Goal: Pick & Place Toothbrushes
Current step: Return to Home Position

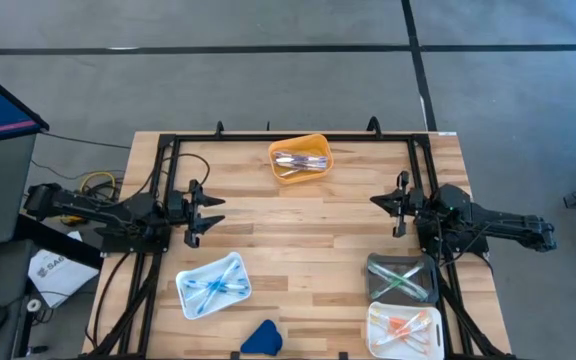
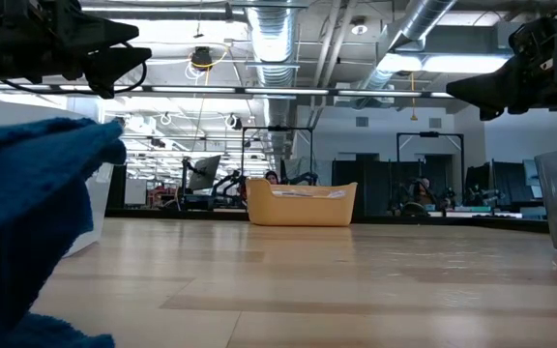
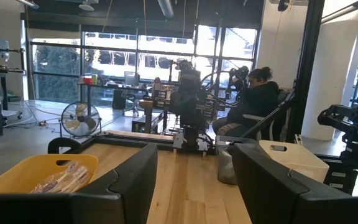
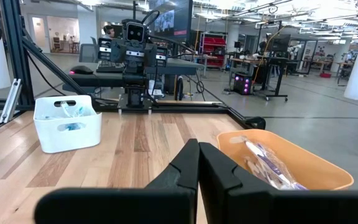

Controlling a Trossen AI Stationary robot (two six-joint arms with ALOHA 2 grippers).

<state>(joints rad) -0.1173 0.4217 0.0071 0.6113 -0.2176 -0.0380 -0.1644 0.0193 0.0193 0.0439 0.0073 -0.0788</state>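
The toothbrushes lie sorted in trays. Whitish ones are in a yellow bin (image 1: 300, 158) at the far middle. Blue ones are in a white tray (image 1: 213, 284) at the near left. Green ones are in a grey tray (image 1: 402, 277) and orange ones in a white tray (image 1: 404, 327), both at the near right. My left gripper (image 1: 211, 212) hovers open over the table's left side, well above the wood; in the left wrist view (image 3: 194, 180) nothing shows between its fingers. My right gripper (image 1: 380, 203) hovers shut over the right side, its fingertips together (image 4: 199, 165) and holding nothing.
A small dark-blue wedge (image 1: 261, 338) sits at the near edge and fills the low view's left side (image 2: 27, 232). A black frame (image 1: 288, 137) runs around the table. Bare wood (image 1: 298, 230) lies between the two arms. People sit in the room beyond.
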